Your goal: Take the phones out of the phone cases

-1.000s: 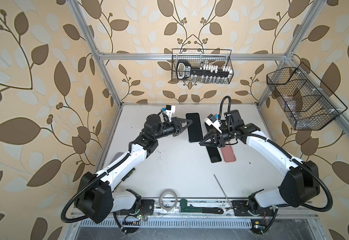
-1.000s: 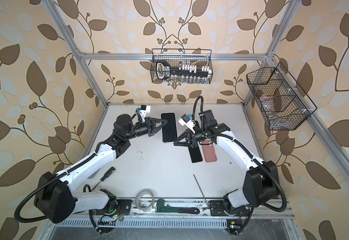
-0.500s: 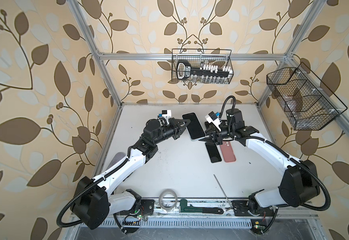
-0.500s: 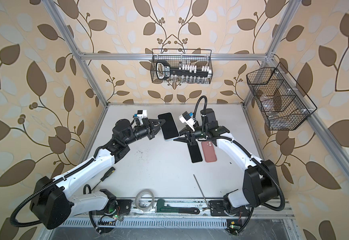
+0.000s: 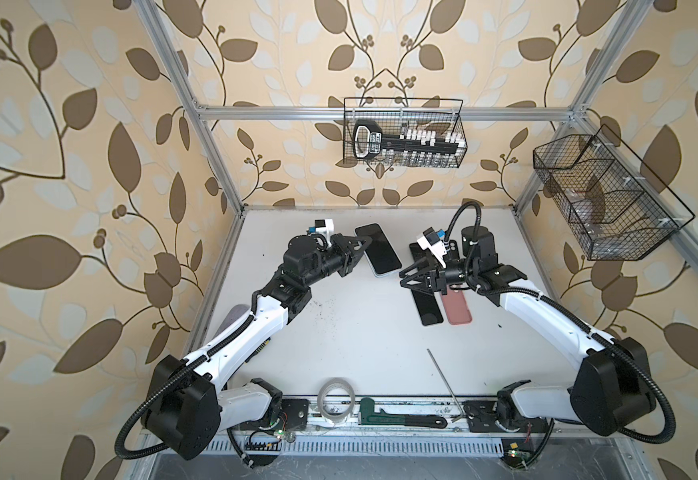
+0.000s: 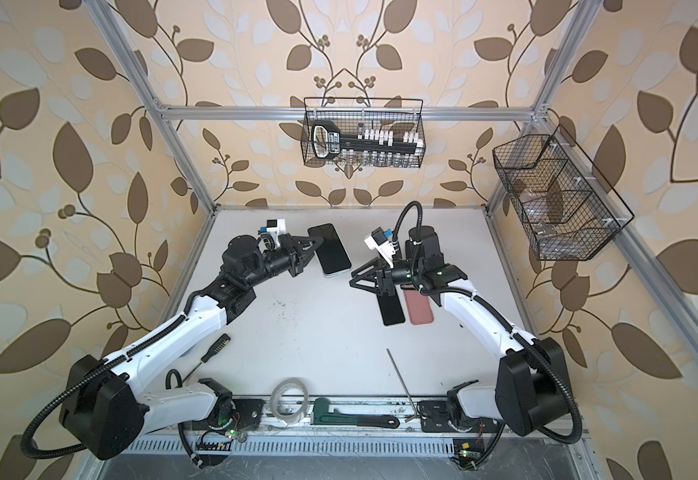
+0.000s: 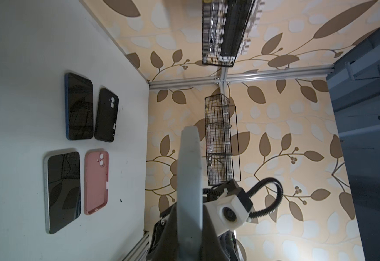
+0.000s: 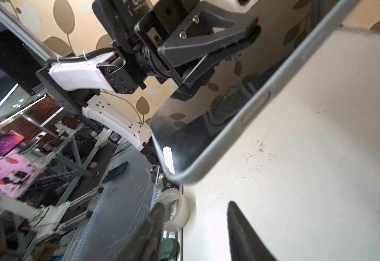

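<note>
Phone, dark glass, with a pale case around its edge. It is held up off the table toward the far middle and tilted, seen in both top views.

Left gripper is clamped tight on one long edge of the phone. The right wrist view shows its black pads pinching glass and back.

Right gripper is just beside the phone's free end but not touching it. Its jaws are parted about halfway with nothing between them. Its two fingers show spread apart in the right wrist view.

Under and behind the right gripper four things lie flat in two pairs: a white-edged phone next to a pink case, and a blue-edged phone next to a black case.

At the near edge there is a tape roll, a green wrench and a thin metal rod. A screwdriver lies by the left arm.
</note>
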`<act>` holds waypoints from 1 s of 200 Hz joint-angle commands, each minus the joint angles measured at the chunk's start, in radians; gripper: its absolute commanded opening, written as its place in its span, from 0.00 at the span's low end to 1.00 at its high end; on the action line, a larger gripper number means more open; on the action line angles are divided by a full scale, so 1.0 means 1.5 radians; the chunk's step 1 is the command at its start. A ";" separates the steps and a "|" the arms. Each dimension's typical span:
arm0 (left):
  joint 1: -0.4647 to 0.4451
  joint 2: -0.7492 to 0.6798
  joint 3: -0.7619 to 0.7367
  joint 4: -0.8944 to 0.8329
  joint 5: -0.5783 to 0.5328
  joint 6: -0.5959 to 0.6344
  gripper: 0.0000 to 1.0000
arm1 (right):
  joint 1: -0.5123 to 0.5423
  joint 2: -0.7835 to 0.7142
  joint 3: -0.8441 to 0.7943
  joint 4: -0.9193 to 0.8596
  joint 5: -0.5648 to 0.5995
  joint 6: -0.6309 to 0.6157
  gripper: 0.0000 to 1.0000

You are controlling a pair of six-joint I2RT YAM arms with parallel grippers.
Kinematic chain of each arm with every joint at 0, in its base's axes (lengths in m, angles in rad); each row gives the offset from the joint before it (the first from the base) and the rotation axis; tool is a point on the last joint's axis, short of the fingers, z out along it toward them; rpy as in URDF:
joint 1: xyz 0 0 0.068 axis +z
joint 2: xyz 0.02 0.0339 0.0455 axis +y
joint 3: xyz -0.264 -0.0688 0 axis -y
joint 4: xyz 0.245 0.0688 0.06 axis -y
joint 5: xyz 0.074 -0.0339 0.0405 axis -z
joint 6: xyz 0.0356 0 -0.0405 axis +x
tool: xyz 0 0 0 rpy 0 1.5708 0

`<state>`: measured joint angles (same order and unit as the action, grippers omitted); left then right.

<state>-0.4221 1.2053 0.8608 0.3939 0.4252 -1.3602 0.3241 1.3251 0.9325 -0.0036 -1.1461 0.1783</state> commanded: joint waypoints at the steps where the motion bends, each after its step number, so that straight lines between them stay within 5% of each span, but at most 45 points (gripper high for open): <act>1: 0.009 -0.018 -0.007 0.100 -0.058 0.002 0.00 | -0.004 -0.025 -0.076 0.210 0.076 0.233 0.57; 21: 0.009 -0.001 -0.008 0.124 -0.055 -0.005 0.00 | -0.004 -0.039 -0.134 0.334 0.133 0.352 0.63; 61: 0.009 0.027 0.035 0.102 0.013 0.047 0.00 | -0.009 -0.032 -0.095 0.265 0.089 0.285 0.64; 112: 0.012 0.111 0.199 -0.052 0.272 0.268 0.00 | 0.000 0.003 0.107 -0.250 -0.007 -0.168 0.55; 137: 0.012 0.150 0.273 -0.137 0.372 0.378 0.00 | 0.005 0.030 0.165 -0.363 0.020 -0.262 0.51; 163: 0.011 0.151 0.337 -0.275 0.394 0.532 0.00 | 0.022 0.041 0.194 -0.418 0.077 -0.311 0.47; 200: 0.011 0.151 0.359 -0.322 0.427 0.628 0.00 | 0.045 0.047 0.203 -0.445 0.101 -0.354 0.37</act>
<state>-0.4049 1.4525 1.3418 -0.0315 0.9714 -0.5991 0.3721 1.3872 1.1984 -0.5739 -1.0203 -0.2287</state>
